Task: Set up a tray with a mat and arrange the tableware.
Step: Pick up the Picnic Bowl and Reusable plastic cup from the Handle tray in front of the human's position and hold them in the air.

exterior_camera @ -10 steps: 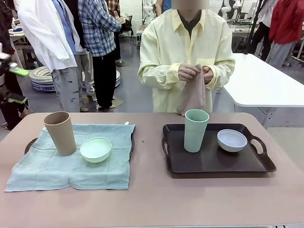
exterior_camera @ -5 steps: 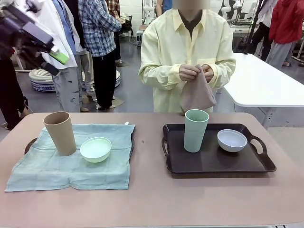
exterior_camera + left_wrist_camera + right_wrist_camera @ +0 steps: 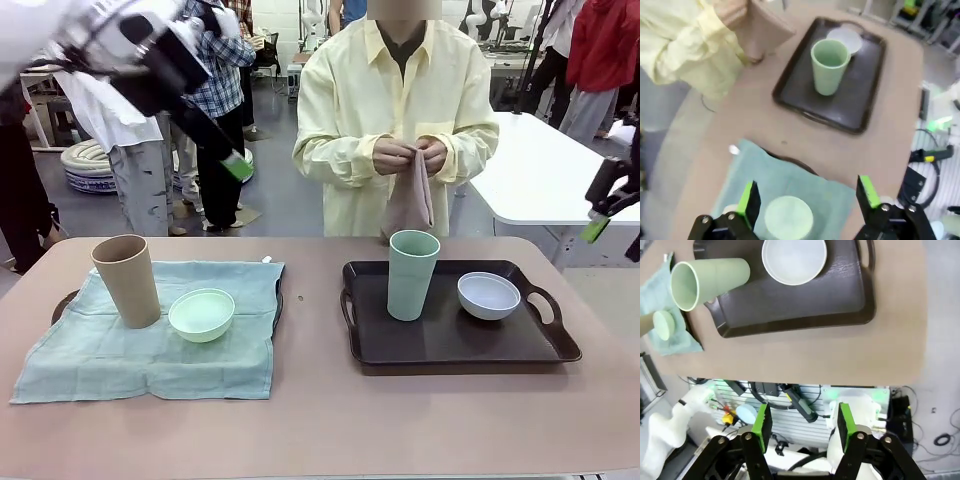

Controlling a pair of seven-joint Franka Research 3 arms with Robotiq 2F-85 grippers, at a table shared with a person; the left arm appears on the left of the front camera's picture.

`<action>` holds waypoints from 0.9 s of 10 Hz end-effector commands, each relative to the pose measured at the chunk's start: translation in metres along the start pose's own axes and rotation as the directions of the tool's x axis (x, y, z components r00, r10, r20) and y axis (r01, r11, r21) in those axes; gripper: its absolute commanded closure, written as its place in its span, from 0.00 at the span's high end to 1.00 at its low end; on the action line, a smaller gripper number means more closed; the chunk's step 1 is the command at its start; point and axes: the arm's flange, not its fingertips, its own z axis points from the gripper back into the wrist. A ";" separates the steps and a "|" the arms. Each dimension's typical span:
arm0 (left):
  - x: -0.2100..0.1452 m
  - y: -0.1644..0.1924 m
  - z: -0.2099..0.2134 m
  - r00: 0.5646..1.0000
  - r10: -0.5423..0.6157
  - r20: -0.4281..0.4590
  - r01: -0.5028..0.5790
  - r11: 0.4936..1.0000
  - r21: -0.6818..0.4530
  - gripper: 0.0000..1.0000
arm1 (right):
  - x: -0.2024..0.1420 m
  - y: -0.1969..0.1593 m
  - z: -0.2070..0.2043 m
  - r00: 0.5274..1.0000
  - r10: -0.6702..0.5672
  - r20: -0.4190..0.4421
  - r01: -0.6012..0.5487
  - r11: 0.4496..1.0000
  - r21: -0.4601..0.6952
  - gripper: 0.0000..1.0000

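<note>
- The left gripper (image 3: 808, 194), at the upper left of the front view, has its jaws wide apart and empty.
- The right gripper (image 3: 803, 421), at the right edge, has its jaws parted and holds nothing.
- The tan cup (image 3: 127, 280) and mint bowl (image 3: 201, 313) stand on the teal mat (image 3: 120, 365), lower left.
- The mint cup (image 3: 412, 273) and pale bowl (image 3: 489, 295) stand in the dark tray (image 3: 450, 352), right of centre.
- A person's hands (image 3: 412, 155) hold a brownish cloth (image 3: 410, 205), top centre.

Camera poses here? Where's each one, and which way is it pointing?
Front: fixed on the robot's side, faces across the table at the person; left gripper upper left, right gripper at right edge.
Left wrist: high up, looks down on teal mat and dark tray; own open fingers at bottom.
Right wrist: above the near edge, looks down on the dark tray; own open fingers at bottom.
Shared: all three show the mint cup.
</note>
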 end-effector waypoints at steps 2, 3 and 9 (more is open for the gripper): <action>-0.004 0.003 -0.050 0.997 -0.074 -0.021 0.076 0.989 0.124 1.00 | 0.005 0.007 -0.022 1.000 -0.008 0.014 0.008 1.000 -0.007 0.70; -0.006 0.005 -0.056 1.000 -0.010 -0.009 0.010 0.999 0.050 1.00 | 0.005 0.004 -0.020 1.000 -0.004 0.021 0.004 1.000 0.026 0.70; -0.006 0.004 -0.058 0.999 -0.039 -0.009 0.040 0.998 0.056 1.00 | 0.005 0.007 -0.020 1.000 0.008 0.001 -0.008 1.000 -0.005 0.70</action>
